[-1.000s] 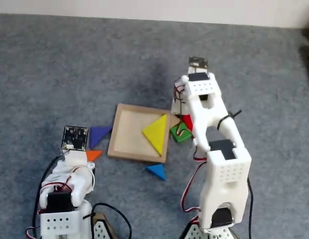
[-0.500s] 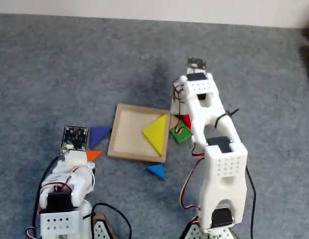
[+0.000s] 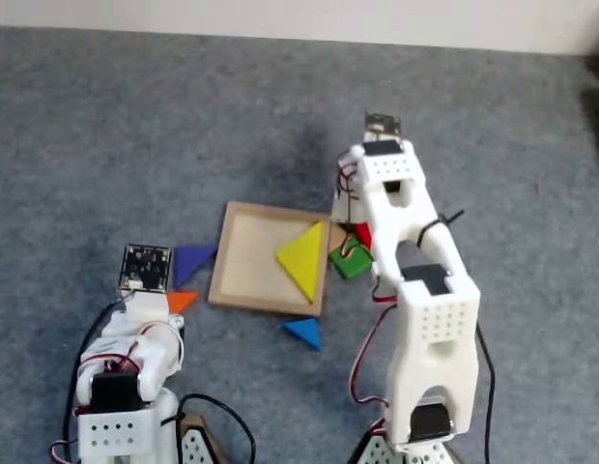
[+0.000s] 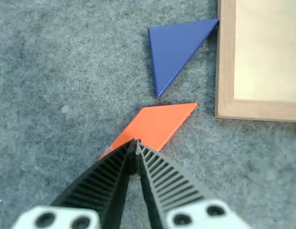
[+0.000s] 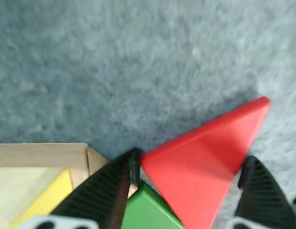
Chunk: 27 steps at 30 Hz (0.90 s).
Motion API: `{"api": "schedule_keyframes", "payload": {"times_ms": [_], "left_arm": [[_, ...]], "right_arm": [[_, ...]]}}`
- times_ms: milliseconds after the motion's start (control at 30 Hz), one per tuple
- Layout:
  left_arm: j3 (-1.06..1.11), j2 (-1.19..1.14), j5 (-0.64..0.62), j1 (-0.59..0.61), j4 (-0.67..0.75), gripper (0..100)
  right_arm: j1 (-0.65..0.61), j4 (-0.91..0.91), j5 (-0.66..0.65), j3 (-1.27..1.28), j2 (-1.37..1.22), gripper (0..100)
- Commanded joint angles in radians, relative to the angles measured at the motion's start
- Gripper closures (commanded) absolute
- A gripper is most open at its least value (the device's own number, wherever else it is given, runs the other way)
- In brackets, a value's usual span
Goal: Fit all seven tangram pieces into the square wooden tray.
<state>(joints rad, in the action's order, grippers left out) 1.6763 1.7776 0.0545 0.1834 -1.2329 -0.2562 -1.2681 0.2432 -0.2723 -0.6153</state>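
Red triangle (image 5: 205, 148): judged light, stiff, smooth; straddled, not clamped, by wide-spread right gripper (image 5: 191, 167); best pinched across opposite edges.

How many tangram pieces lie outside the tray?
5: dark blue and orange left of the tray, light blue on its near side, green and red at its right. The arm may hide another.

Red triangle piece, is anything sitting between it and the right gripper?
Nothing visible. The right gripper is open, its jaws on either side of the red triangular piece. The green piece lies beside it, not between.
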Motion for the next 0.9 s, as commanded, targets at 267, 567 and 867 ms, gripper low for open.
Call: {"api": "schedule_keyframes", "payload": {"times_ms": [267, 567, 867], "left_arm": [[0.019, 0.044, 0.008, -0.008, -0.002, 100], [0.019, 0.044, 0.008, -0.008, -0.002, 100], [0.019, 0.044, 0.008, -0.008, -0.002, 100]], "right_arm": [[0.015, -0.007, 0.012, -0.076, 0.007, 68.3], [0.018, -0.007, 0.012, -0.070, 0.005, 68.3], [0.022, -0.012, 0.003, -0.070, 0.005, 70.0]]}}
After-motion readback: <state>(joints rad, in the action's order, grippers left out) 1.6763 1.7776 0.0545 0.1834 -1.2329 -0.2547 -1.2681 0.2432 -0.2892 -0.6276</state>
